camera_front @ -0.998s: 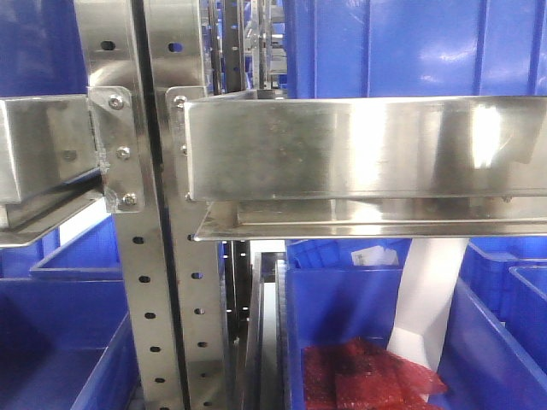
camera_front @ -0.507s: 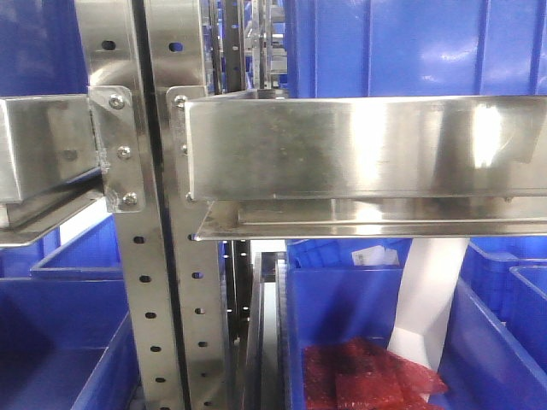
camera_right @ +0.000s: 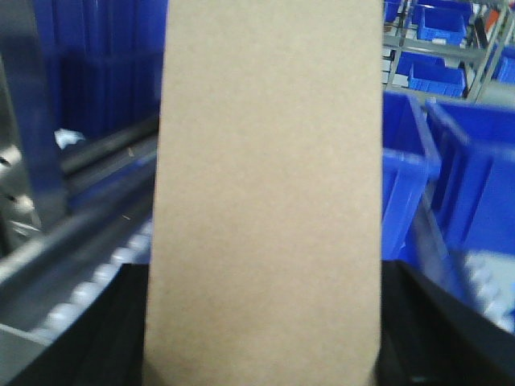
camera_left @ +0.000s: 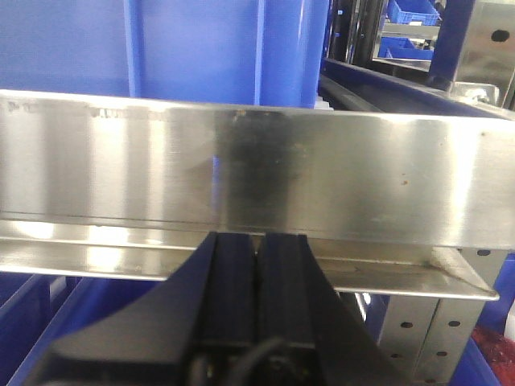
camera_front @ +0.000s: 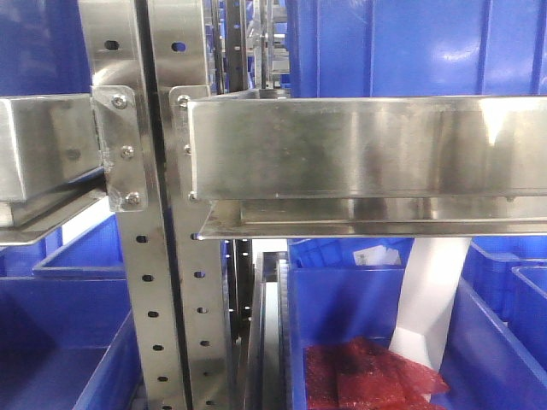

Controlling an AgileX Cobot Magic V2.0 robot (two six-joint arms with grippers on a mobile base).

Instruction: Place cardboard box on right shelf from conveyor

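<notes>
The right gripper point(camera_right: 261, 322) grasps the cardboard box point(camera_right: 265, 161), not yet on the right shelf point(camera_front: 367, 149); the left gripper point(camera_left: 257, 245) is clenched, empty.

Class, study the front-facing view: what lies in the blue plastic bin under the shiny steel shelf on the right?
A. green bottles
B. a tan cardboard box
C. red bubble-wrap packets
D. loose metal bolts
C: red bubble-wrap packets lie in the blue plastic bin beneath the shiny stainless steel right shelf, while the plain tan cardboard box shows only in the right wrist view.
</notes>
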